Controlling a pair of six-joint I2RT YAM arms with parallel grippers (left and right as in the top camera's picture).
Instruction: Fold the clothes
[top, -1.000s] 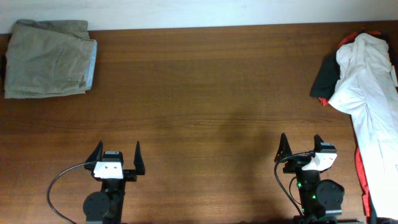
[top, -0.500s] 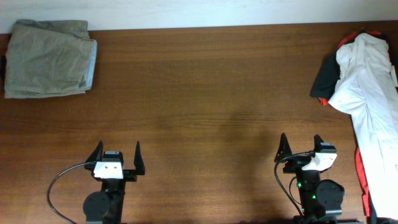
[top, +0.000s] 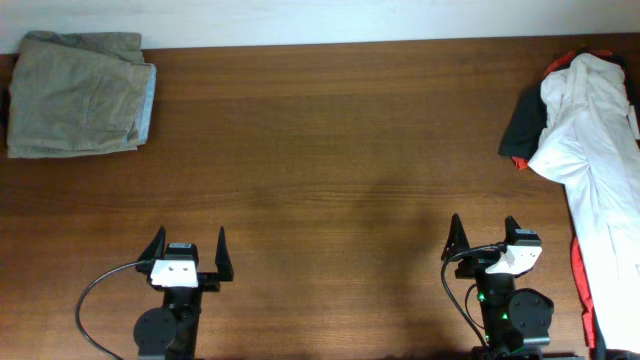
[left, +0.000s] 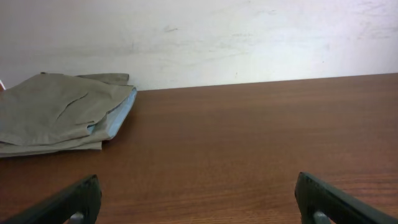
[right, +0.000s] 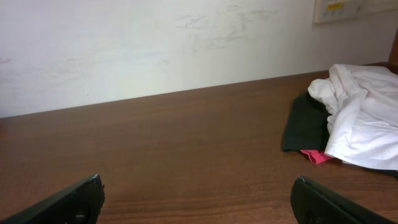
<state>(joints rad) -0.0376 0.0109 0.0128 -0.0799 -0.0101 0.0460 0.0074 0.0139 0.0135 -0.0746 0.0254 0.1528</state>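
Note:
The white T-shirt (top: 595, 150) lies crumpled along the table's right edge, partly on top of a black shirt with red trim (top: 522, 125). It also shows at the right of the right wrist view (right: 364, 118). My left gripper (top: 188, 246) is open and empty near the front left, far from it. My right gripper (top: 482, 232) is open and empty near the front right, short of the white T-shirt. Both sets of fingertips show wide apart in the left wrist view (left: 199, 199) and the right wrist view (right: 199, 199).
A folded olive-khaki garment (top: 75, 92) lies at the back left corner, also in the left wrist view (left: 59, 112). A white wall (right: 155, 43) runs along the table's far edge. The brown wooden table (top: 320, 170) spreads between the garments.

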